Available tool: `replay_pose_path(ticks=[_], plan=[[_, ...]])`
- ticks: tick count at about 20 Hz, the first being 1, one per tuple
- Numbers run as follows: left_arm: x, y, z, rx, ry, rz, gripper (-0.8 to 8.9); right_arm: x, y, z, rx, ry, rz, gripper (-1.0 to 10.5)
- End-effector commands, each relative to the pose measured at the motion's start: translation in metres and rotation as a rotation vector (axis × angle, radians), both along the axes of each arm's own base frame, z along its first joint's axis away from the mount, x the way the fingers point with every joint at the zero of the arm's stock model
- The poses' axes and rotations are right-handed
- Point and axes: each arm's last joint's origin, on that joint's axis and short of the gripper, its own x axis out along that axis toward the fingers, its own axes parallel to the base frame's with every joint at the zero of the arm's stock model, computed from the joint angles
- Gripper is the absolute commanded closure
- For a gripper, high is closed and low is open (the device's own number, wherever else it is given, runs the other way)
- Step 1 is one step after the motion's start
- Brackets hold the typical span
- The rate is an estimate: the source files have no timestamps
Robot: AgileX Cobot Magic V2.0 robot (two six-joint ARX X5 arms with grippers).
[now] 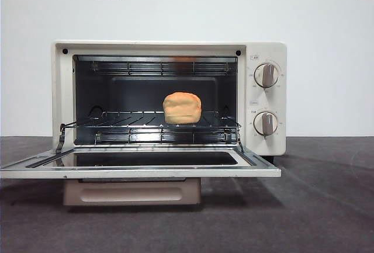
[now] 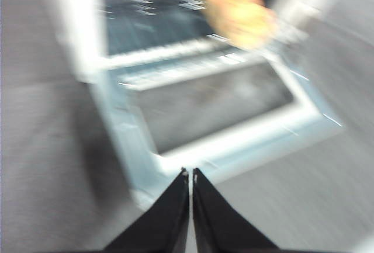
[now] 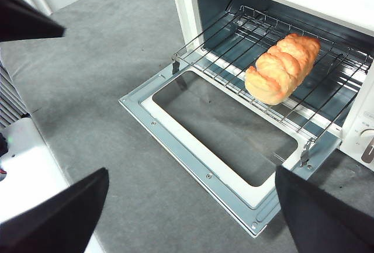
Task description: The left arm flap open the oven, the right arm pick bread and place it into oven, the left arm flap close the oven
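Bread (image 1: pixel 182 107) is seated on the wire rack (image 3: pixel 234 42) inside the toaster oven (image 1: pixel 266 98); door (image 1: pixel 140 168) is flapped fully down. Left hand (image 2: pixel 190 174) is pinched closed, empty, just off the door's edge. Right hand (image 3: pixel 190 212) is spread open, backed off above. Risk: closed tips skidding off the door rim, so the door drops back or the oven gets shoved across the tabletop (image 1: pixel 327 206).

A desk (image 1: pixel 327 206) covered in grey felt-like cloth carries only the cream oven (image 1: pixel 266 98), which stands on it in front of a white wall, its door (image 1: pixel 140 170) let down flat and hanging just above the cloth.
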Motion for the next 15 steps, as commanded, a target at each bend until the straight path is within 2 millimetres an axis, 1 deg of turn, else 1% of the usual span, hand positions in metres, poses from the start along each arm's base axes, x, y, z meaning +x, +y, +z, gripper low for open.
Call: replay_pose_path(ticks=[1,4,9,11,15], plan=[[0.011,0.000,-0.015,-0.053,0.007,0.079,7.99,0.000,0.001,0.003,0.002,-0.006,0.008,5.0],[0.028,0.003,-0.036,-0.080,0.032,0.158,8.00,-0.001,0.001,0.001,-0.010,0.006,0.009,5.0],[0.063,0.007,-0.063,-0.126,0.153,0.149,7.99,-0.001,0.000,0.000,-0.019,0.015,0.009,5.0],[0.078,0.010,-0.074,-0.116,0.197,0.172,8.00,-0.001,0.000,0.000,-0.019,0.015,0.009,5.0],[0.100,0.019,-0.098,-0.090,0.283,0.197,8.00,-0.002,-0.001,-0.003,-0.040,0.037,0.009,5.0]])
